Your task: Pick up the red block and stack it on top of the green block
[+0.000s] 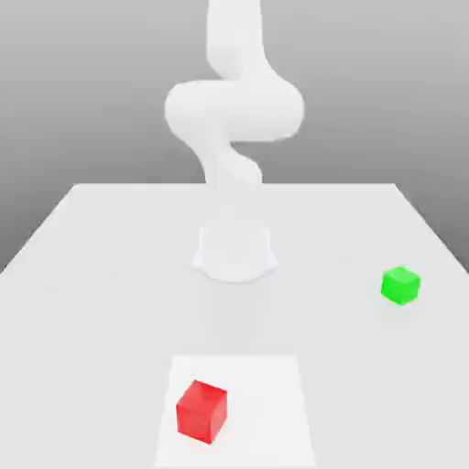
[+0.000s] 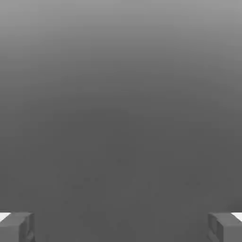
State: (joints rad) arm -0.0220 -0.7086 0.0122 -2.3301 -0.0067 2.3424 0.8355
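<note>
Gripper (image 2: 121, 227) spread wide, nothing between its fingers. Red block (image 1: 201, 410) sits on the worktop (image 1: 110, 275), green block (image 1: 400, 285) well apart at its two o'clock.

You see a pale grey counter (image 1: 101, 275) running back to a plain grey backdrop (image 1: 82, 92). Near its front edge lies 1 lighter, whiter square patch (image 1: 266, 403), flat on the surface and centred across the exterior view.

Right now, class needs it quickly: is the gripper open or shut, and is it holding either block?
Gripper: open, fingers wide apart, holding nothing; red block and green block both sit on the table.
</note>
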